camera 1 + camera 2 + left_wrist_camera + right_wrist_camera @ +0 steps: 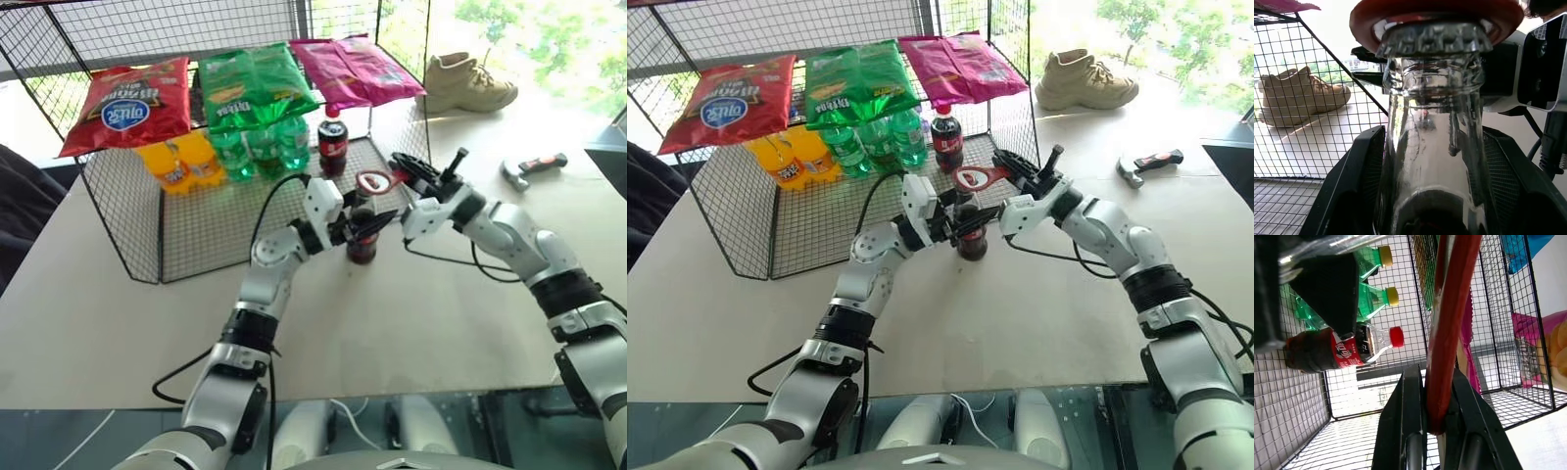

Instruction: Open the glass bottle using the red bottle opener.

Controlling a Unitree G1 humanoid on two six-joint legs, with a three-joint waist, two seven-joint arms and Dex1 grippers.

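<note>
So you've got the glass bottle [971,238] standing upright on the table [1038,304], just in front of the wire rack [803,230], and your left gripper [965,227] is wrapped around its body from the side. The fingers [1349,191] sit on either flank of the glass, grasping it, which makes sense: the bottle needs to stay planted while the other arm levers at the top. Its long axis runs straight up, neck toward the camera on your head, crown cap [1434,39] still on.

Your right gripper [1009,172] is clenched on the handle of the red bottle opener [980,177], pinching the flat handle between both fingers [1410,426]. The opener lies roughly level, handle end toward your right arm, ring head out over the bottle's top. From the left wrist view the red ring sits right over the cap, looks seated around it, though I can't tell whether the metal edge has actually caught under the crimp.

My read: holding by the far end of the handle gives you the most leverage for the pry.
</note>
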